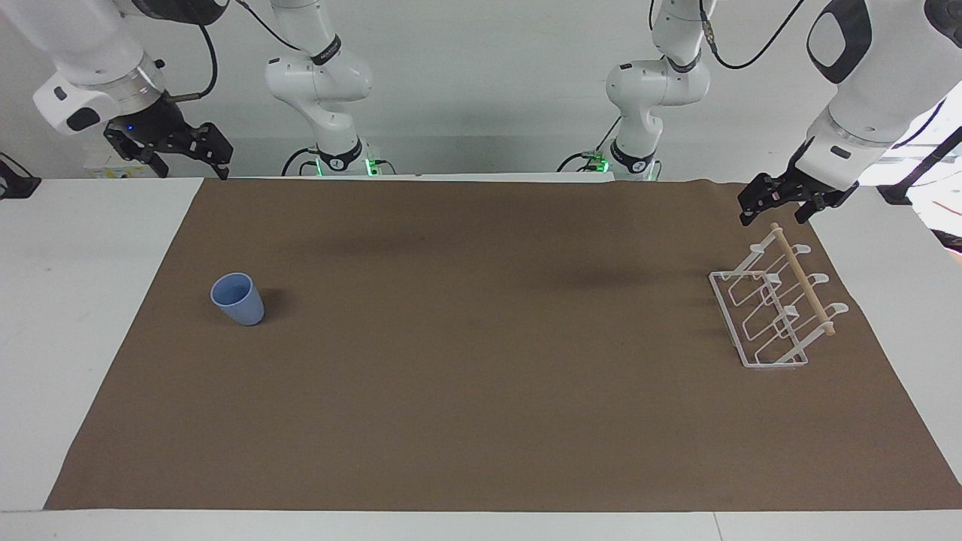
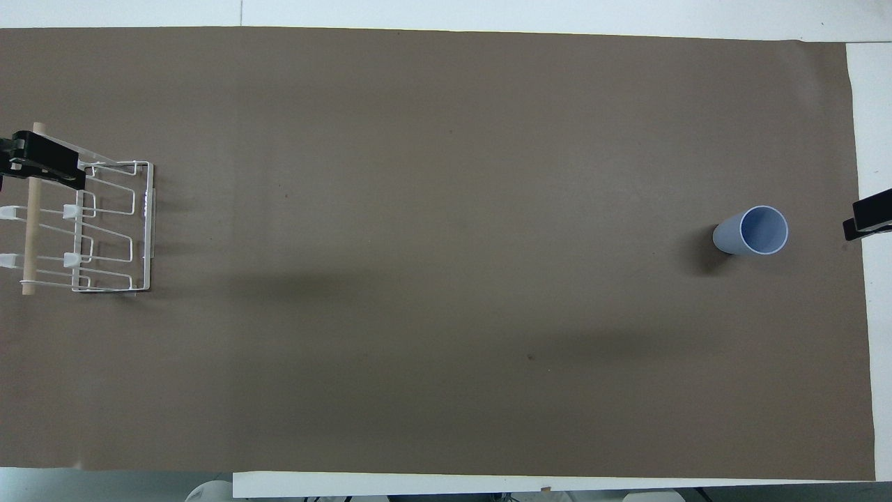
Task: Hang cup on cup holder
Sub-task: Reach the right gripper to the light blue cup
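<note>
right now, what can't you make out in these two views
- Left pincer: it hangs over the rack's end farthest from the robots. The overhead view's edge cuts it off, and it covers part of the rack's wooden rod.
- Right pincer: overhead, only a dark tip shows at the edge, beside the cup.
- Whether either pincer is open: can't tell overhead, but the facing view shows both open.
- Cup's base: hidden by its own wall.

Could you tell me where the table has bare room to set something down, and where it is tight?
The brown mat is bare between the cup, toward the right arm's end, and the cup holder, toward the left arm's end. It is tight only at the holder, with the left gripper over its dowel end. The right gripper hangs over the white table edge.
</note>
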Robot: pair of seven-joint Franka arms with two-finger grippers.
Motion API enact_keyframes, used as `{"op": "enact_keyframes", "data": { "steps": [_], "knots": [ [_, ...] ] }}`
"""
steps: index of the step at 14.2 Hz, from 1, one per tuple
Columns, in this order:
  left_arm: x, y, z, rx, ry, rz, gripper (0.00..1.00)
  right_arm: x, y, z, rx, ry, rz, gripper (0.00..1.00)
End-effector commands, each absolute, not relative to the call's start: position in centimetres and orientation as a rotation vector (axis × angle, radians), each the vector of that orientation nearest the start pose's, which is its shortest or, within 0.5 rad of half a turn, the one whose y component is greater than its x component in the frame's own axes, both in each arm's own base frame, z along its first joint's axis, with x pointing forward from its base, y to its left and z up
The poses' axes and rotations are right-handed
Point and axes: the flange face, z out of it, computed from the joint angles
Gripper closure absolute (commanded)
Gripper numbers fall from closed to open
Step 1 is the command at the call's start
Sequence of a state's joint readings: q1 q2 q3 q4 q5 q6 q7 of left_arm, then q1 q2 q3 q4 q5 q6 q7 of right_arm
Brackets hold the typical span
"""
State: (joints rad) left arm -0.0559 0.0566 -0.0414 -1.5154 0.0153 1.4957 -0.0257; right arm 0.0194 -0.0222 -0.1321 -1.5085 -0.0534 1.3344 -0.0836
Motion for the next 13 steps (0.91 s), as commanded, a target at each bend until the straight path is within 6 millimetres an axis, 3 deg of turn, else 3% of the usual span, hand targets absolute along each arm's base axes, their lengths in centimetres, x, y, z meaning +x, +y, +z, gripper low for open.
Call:
{"op": "enact_keyframes", "data": {
  "steps": [1,7,9,11,13],
  "knots": [
    [56.4,-4.9,61.8,-3.115,0.08,0.093,0.0,51.7,-6.7,64.5,-3.165,0.079,0.23,0.0],
    [55.4,-4.8,60.9,-3.11,0.075,0.143,0.0,51.8,-7.5,64.4,-3.166,0.098,0.211,0.0],
    [55.4,-4.8,60.9,-3.11,0.075,0.143,0.0,52.0,-7.6,63.9,-3.165,-0.006,0.184,0.0],
    [55.4,-4.8,60.9,-3.11,0.075,0.143,0.0,52.6,-8.4,62.5,-3.174,-0.051,0.104,0.01],
    [55.4,-4.8,60.9,-3.11,0.075,0.143,0.0,53.2,-10.7,60.5,-3.181,-0.008,0.065,0.01]
  ]
}}
